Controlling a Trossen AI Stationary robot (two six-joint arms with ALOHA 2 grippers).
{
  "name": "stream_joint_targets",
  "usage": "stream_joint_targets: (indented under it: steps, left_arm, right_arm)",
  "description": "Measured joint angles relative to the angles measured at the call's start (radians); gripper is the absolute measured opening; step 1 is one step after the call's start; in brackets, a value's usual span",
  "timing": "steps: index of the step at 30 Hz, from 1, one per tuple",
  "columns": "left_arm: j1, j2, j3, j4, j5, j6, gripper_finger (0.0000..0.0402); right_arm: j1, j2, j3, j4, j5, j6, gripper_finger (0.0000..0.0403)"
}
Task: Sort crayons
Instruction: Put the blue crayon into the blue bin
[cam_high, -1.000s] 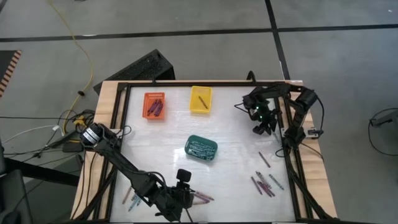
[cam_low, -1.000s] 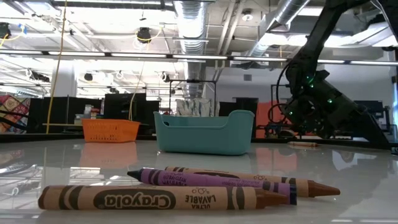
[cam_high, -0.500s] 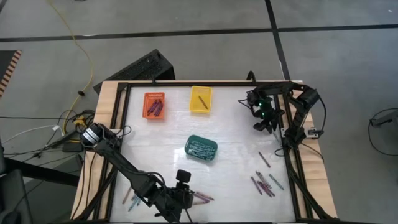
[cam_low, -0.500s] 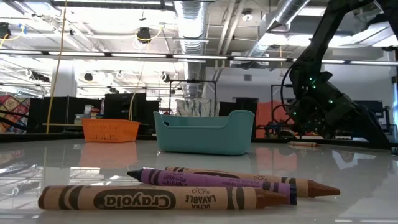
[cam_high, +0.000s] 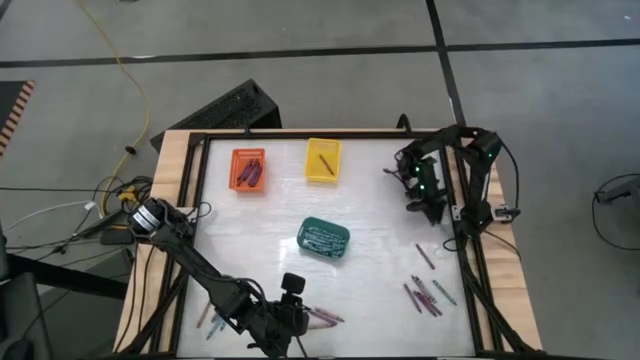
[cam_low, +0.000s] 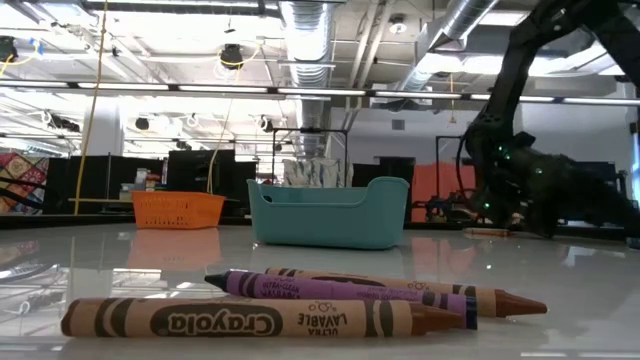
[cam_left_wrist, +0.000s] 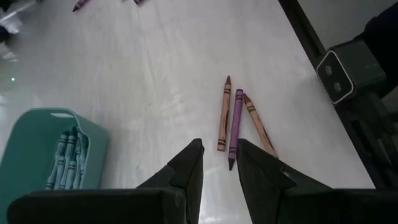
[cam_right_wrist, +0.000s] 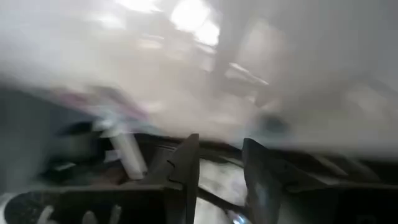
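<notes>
From above, the left gripper sits at the table's near edge, half covering purple and brown crayons; the right gripper hangs far right. At table height, three crayons lie nearest, with a teal basket behind them. The left wrist view shows its fingers narrowly parted, empty, above these crayons. The right wrist view is blurred; its fingers look slightly apart.

Three baskets; three crayons beside the left pincer.
</notes>
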Motion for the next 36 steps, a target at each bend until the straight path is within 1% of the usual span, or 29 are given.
stream_joint_targets:
  steps: [1,5,12,13,14,17,21,23,30,33,36]
  left_arm:
    - [0.0,0.0,0.0,-0.002,0.001,0.005,0.0087]
    - [0.006,0.0,0.0,-0.003,0.001,0.02,0.0087]
    - [0.016,0.0,0.0,-0.002,-0.001,0.021,0.0087]
    - [0.016,0.0,0.0,-0.001,-0.001,0.02,0.0087]
    - [0.016,0.0,0.0,-0.002,-0.001,0.02,0.0087]
    - [0.015,0.0,0.0,0.003,0.001,0.029,0.0087]
    - [0.016,0.0,0.0,0.026,0.001,0.037,0.0087]
    - [0.016,0.0,0.0,0.026,0.001,0.036,0.0087]
    - [0.01,0.0,0.0,0.007,0.006,0.018,0.0087]
    - [0.01,0.0,0.0,0.003,0.006,0.016,0.0087]
    - [0.01,0.0,0.0,-0.007,0.007,0.013,0.0087]
  right_arm:
    - [0.004,-0.012,0.002,0.009,-0.051,-0.021,0.0123]
    - [0.027,-0.087,0.001,0.013,-0.086,-0.033,0.0123]
    - [0.013,-0.209,0.003,0.005,-0.086,-0.025,0.0123]
    - [0.013,-0.224,0.006,-0.003,-0.073,-0.014,0.0123]
    - [0.012,-0.238,0.009,-0.019,-0.038,0.002,0.0123]
    - [-0.014,-0.262,0.008,-0.043,0.099,0.059,0.0123]
    - [-0.054,-0.244,0.009,-0.05,0.179,0.098,0.0123]
    - [-0.068,-0.217,0.009,-0.046,0.197,0.105,0.0123]
    - [-0.09,-0.115,0.008,-0.047,0.195,0.1,0.0123]
    - [-0.082,-0.084,0.008,-0.049,0.137,0.078,0.0123]
    - [-0.056,-0.057,0.008,-0.049,0.123,0.073,0.0123]
